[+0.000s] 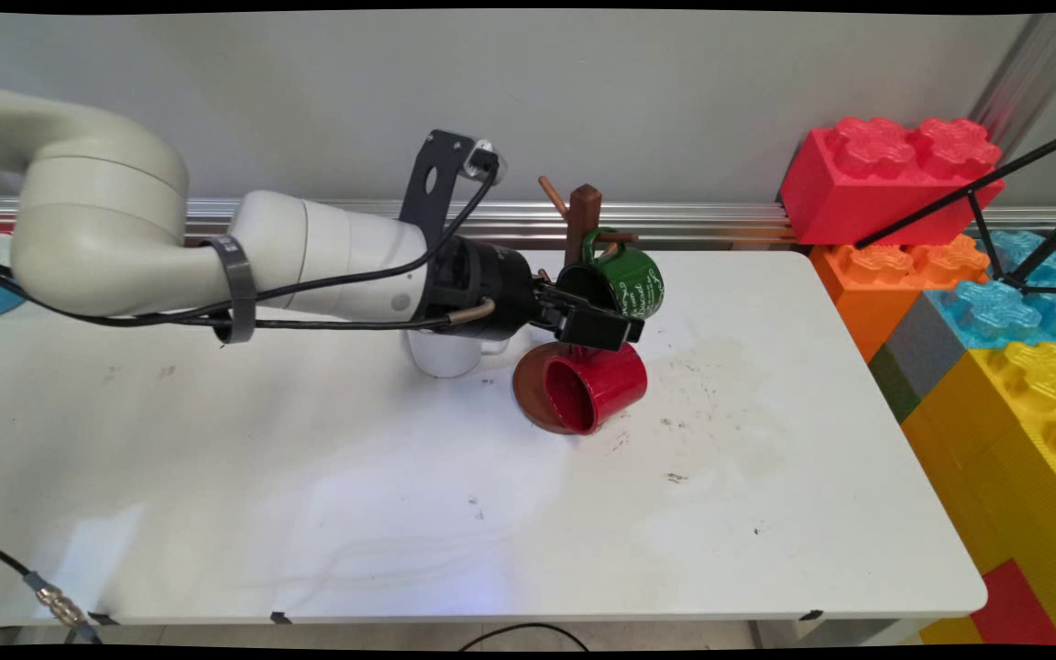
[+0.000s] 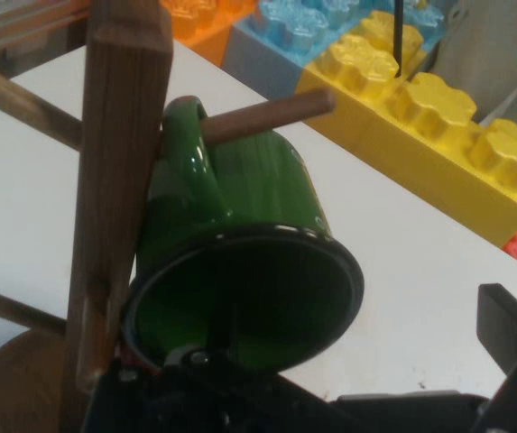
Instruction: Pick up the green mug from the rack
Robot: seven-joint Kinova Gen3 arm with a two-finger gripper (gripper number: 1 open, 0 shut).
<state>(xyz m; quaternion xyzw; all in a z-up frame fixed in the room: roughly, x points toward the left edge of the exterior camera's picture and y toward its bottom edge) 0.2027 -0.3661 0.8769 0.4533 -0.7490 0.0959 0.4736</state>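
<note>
A brown wooden mug stand (image 1: pixel 583 225) rises from a round base (image 1: pixel 533 390) at the middle back of the white table (image 1: pixel 308 495). A green mug (image 1: pixel 629 280) hangs by its handle on a peg (image 2: pixel 267 115), tipped with its mouth toward the hand. My gripper (image 1: pixel 615 316) is open at that mouth: in the hand view one finger (image 2: pixel 199 359) sits inside the green mug (image 2: pixel 267 207) and the other (image 2: pixel 511 329) stands well outside its rim. Just below, a red mug (image 1: pixel 597 385) lies tipped over the base, mouth facing front left.
A white mug (image 1: pixel 445 353) stands on the table behind my wrist. Large toy bricks, red (image 1: pixel 885 179), orange (image 1: pixel 895 275), blue (image 1: pixel 1014 302) and yellow (image 1: pixel 1023 431), are stacked past the table's right edge. Black tripod rods (image 1: pixel 995 183) cross them.
</note>
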